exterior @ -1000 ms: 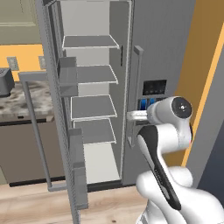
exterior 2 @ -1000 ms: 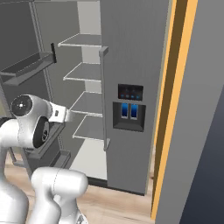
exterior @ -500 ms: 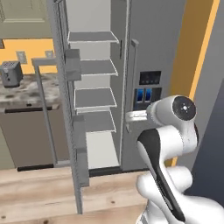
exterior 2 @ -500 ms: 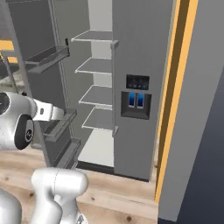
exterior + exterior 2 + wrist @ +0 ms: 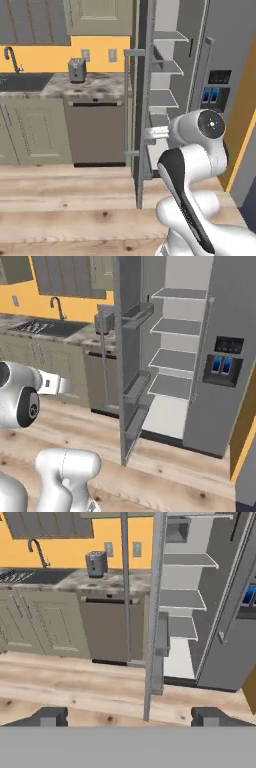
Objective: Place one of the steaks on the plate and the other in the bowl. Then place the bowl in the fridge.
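The fridge [image 5: 200,55] [image 5: 225,321] [image 5: 232,642] is tall and dark grey, and it stands with its left door [image 5: 145,100] [image 5: 127,356] [image 5: 157,612] swung wide open. Pale grey shelves [image 5: 167,65] [image 5: 180,326] [image 5: 182,599] inside look bare. My gripper [image 5: 130,717] is open, its dark fingertips [image 5: 47,716] far apart with nothing between them. It hangs well short of the door's edge, pointing at it above the floor. The steaks, the plate and the bowl are out of view.
Left of the fridge runs a speckled counter [image 5: 95,85] with a toaster [image 5: 76,70] [image 5: 96,563] and a sink faucet [image 5: 11,57] [image 5: 56,306]. A dishwasher front [image 5: 97,130] sits under it. Wooden floor [image 5: 65,200] lies in front; an orange wall [image 5: 245,115] is at the right.
The whole picture has slid: the base has turned left, so the fridge now sits further right and the counter, toaster and sink have come into view. The gripper stays open.
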Controlling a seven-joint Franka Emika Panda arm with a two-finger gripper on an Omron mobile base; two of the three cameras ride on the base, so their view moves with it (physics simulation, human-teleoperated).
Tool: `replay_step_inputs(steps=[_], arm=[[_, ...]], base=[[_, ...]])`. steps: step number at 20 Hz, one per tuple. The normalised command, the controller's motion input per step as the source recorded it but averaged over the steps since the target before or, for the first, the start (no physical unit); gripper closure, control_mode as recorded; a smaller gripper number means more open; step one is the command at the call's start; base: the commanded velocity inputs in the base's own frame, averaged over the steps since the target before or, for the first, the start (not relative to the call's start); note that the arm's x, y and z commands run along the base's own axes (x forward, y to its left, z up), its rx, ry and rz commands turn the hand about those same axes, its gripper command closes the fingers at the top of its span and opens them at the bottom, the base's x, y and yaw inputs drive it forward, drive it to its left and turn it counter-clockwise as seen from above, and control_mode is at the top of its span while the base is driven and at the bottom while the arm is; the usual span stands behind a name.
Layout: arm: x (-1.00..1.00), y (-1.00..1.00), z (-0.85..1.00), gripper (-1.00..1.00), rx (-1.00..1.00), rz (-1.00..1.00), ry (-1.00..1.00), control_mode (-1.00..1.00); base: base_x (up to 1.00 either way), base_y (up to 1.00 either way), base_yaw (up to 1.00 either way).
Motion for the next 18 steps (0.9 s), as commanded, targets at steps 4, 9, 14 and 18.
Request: replay_step_inputs(steps=[4, 9, 14, 18], arm=[[0.00, 0.00, 0.00, -1.00, 0.00, 0.00, 0.00, 1.00], [0.00, 0.00, 0.00, -1.00, 0.00, 0.00, 0.00, 1.00], [0.00, 0.00, 0.00, -1.00, 0.00, 0.00, 0.00, 1.00], [0.00, 0.00, 0.00, -1.00, 0.00, 0.00, 0.00, 1.00]], base=[[-0.09, 0.42, 0.92], [0.08, 0.07, 0.97], [0.92, 0.25, 0.45], [1.00, 0.16, 0.21]])
